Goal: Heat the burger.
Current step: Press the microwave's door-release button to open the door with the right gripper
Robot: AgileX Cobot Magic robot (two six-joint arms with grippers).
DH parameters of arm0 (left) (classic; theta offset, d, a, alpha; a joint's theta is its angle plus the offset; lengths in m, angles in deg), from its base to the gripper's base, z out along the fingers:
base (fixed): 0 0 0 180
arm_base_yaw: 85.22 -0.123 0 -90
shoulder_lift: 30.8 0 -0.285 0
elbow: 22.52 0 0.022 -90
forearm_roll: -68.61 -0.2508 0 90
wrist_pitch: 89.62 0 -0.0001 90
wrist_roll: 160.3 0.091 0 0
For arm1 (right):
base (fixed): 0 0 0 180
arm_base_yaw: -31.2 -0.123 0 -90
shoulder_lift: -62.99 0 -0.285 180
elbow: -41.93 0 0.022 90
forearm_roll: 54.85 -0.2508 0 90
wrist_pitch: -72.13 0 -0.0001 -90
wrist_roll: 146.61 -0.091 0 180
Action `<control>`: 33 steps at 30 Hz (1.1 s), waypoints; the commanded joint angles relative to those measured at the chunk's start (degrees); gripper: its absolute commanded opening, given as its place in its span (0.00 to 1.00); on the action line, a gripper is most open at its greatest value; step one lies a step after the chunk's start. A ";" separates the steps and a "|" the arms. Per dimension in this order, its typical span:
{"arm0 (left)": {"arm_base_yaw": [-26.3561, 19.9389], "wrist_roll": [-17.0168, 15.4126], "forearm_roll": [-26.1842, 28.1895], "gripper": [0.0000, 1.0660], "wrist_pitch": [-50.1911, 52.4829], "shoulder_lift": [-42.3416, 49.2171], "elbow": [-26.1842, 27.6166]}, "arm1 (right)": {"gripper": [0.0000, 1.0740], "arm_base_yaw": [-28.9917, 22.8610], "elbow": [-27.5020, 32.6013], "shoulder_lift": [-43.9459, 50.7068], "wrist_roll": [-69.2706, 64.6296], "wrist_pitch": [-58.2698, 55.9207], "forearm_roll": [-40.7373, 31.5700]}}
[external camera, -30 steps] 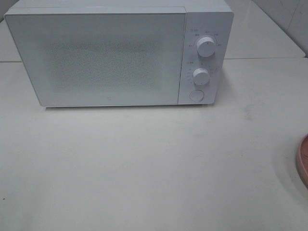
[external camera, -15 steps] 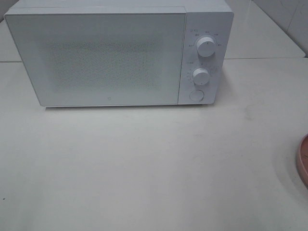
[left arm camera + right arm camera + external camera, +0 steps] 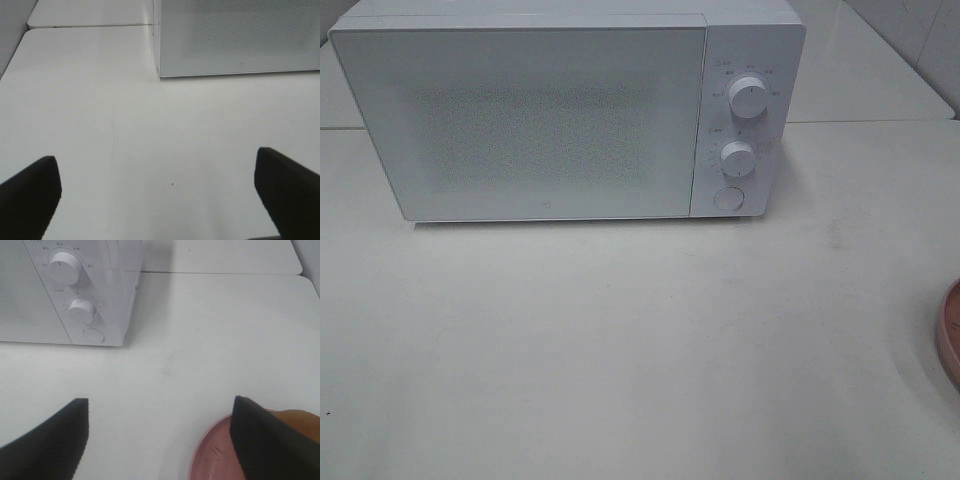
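Since the burger (image 3: pixel 299 418) is not yet in the microwave (image 3: pixel 570 112), a pick-up is thought to be the step that must come first. Only a small golden-brown bit of the bun can be seen, in the right wrist view. The rest is hidden by one dark finger (image 3: pixel 267 445) of the right gripper (image 3: pixel 159 440). The burger is set on the pink plate (image 3: pixel 212 457), at the right edge of the table (image 3: pixel 620 350), well apart from the microwave. In the high view only the rim of the plate is shown, and the burger is cut off by the edge of the picture.

The right gripper is spread wide, with nothing held between its fingers. The burger is not between them — it lies just past the finger on the side away from the microwave. So a small move to that side is thought to be needed before anything can be closed on. The burger is round, so no long side has to be lined up.

The left gripper (image 3: pixel 157 195) is spread wide too, with nothing held. It is kept over the table near the left end of the microwave — far from the plate. The right arm is judged the nearer one. The microwave door (image 3: pixel 525 120) is seen shut.
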 commanded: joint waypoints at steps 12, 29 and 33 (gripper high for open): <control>0.29 -0.11 -0.11 0.94 0.17 1.38 -0.17 | 0.70 0.17 -0.46 -8.54 -0.06 9.80 -0.29; 0.29 -0.11 -0.11 0.94 0.17 1.38 -0.17 | 0.70 0.17 -0.46 -21.60 -0.23 26.07 -0.29; 0.29 -0.11 -0.11 0.94 0.17 1.38 -0.17 | 0.70 0.17 -0.46 -24.41 -0.23 30.54 -0.29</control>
